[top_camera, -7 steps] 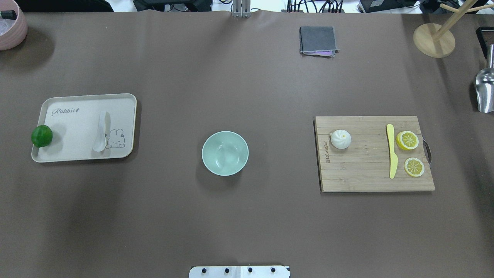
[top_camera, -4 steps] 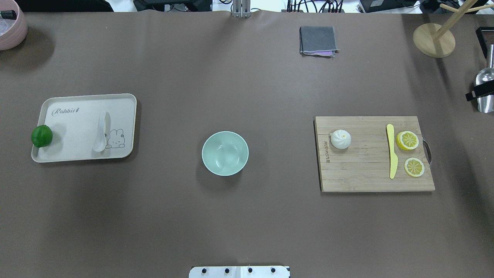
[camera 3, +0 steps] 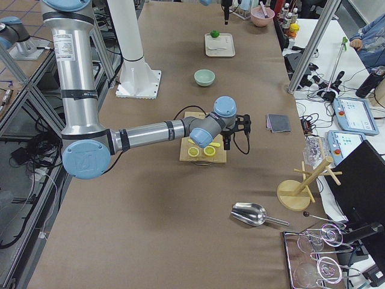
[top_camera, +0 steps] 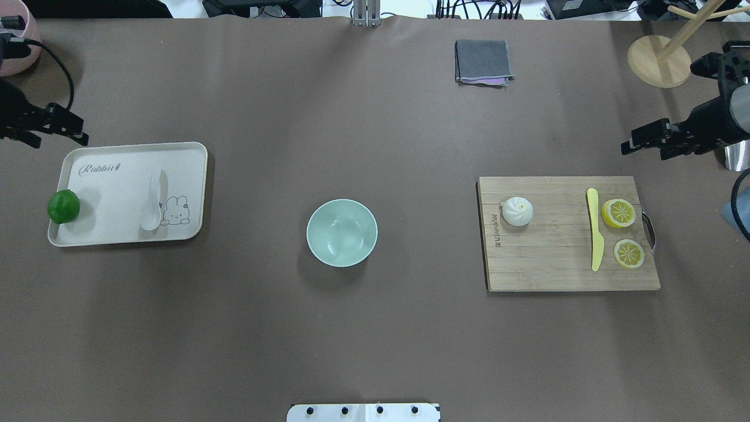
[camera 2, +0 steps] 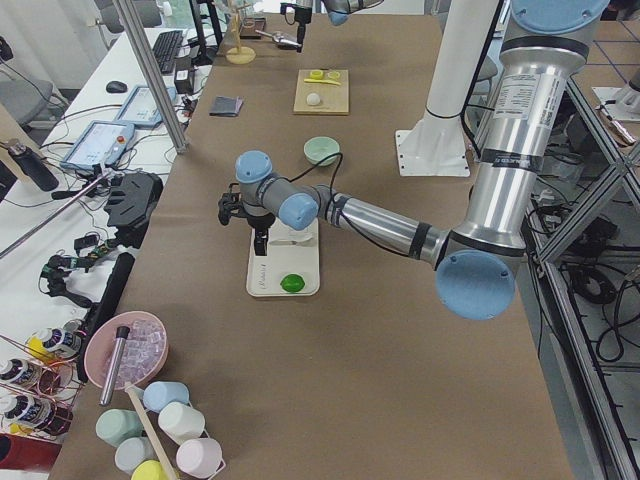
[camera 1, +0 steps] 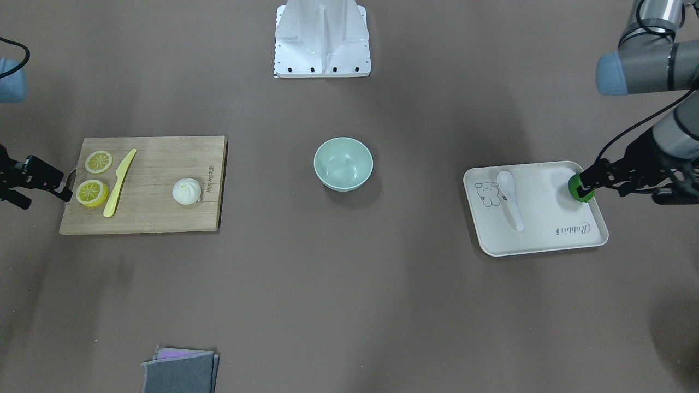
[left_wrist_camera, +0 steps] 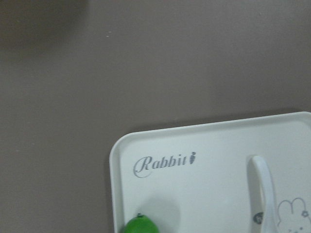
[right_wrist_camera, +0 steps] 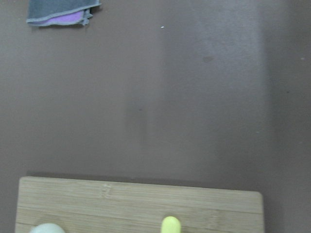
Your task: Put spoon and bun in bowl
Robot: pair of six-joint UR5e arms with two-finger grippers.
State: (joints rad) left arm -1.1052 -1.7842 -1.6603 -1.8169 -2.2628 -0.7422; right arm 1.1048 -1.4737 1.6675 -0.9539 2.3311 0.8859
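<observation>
The white spoon (top_camera: 153, 202) lies on the cream tray (top_camera: 117, 176) at the left; it also shows in the front view (camera 1: 510, 199) and the left wrist view (left_wrist_camera: 262, 189). The white bun (top_camera: 517, 211) sits on the wooden cutting board (top_camera: 556, 264) at the right, also seen in the front view (camera 1: 187, 191). The mint-green bowl (top_camera: 341, 234) stands empty in the middle. My left gripper (top_camera: 84, 132) hovers open just beyond the tray's far left corner. My right gripper (top_camera: 628, 140) hovers open beyond the board's far right corner. Both hold nothing.
A green lime (top_camera: 63, 206) rests on the tray's left edge. A yellow knife (top_camera: 594, 228) and two lemon slices (top_camera: 619, 213) lie on the board. A folded grey cloth (top_camera: 482, 61), a wooden stand (top_camera: 659, 61) and a pink bowl (top_camera: 20, 50) stand at the back.
Both arms have come into the overhead view from the sides, the right one first. The left gripper now hangs by the tray, the right by the board. No object moved.
</observation>
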